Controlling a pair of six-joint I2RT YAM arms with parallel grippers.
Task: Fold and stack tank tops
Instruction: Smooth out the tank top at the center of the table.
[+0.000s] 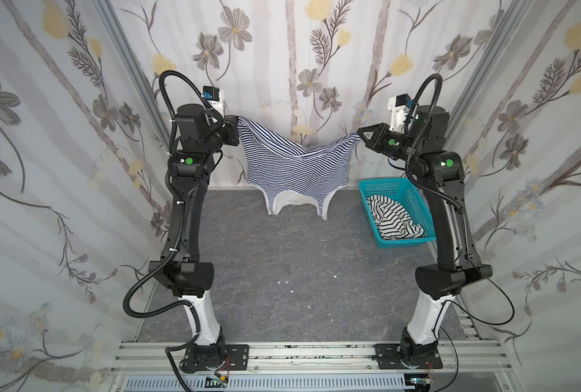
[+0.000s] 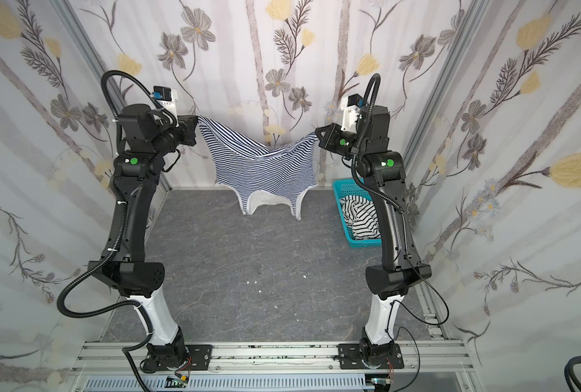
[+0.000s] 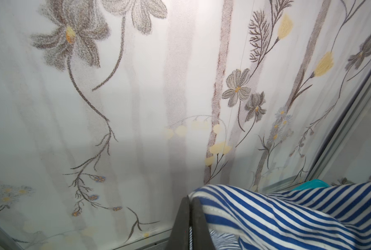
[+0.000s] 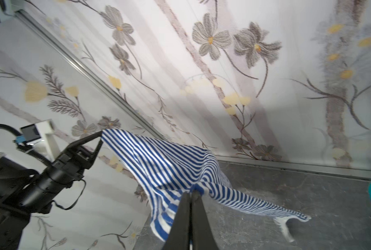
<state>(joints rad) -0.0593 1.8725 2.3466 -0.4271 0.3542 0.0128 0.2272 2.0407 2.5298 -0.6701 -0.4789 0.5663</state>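
Observation:
The finely striped navy-and-white tank top (image 1: 292, 166) (image 2: 265, 166) hangs in the air at the back of the table, stretched between both grippers with its straps pointing down. My left gripper (image 1: 237, 118) (image 2: 198, 118) (image 3: 191, 199) is shut on one hem corner of the tank top (image 3: 277, 214). My right gripper (image 1: 359, 133) (image 2: 317, 130) (image 4: 191, 192) is shut on the other corner of the tank top (image 4: 169, 164). The cloth sags between them. The other tank top (image 1: 396, 219) (image 2: 360, 217), white with wider black stripes, lies crumpled in the basket.
A teal perforated basket (image 1: 384, 186) (image 2: 341, 185) stands at the back right, beside the right arm. The grey stone-patterned table (image 1: 299, 271) carries a few small white specks. Floral curtain walls close in the back and both sides. An aluminium rail runs along the front.

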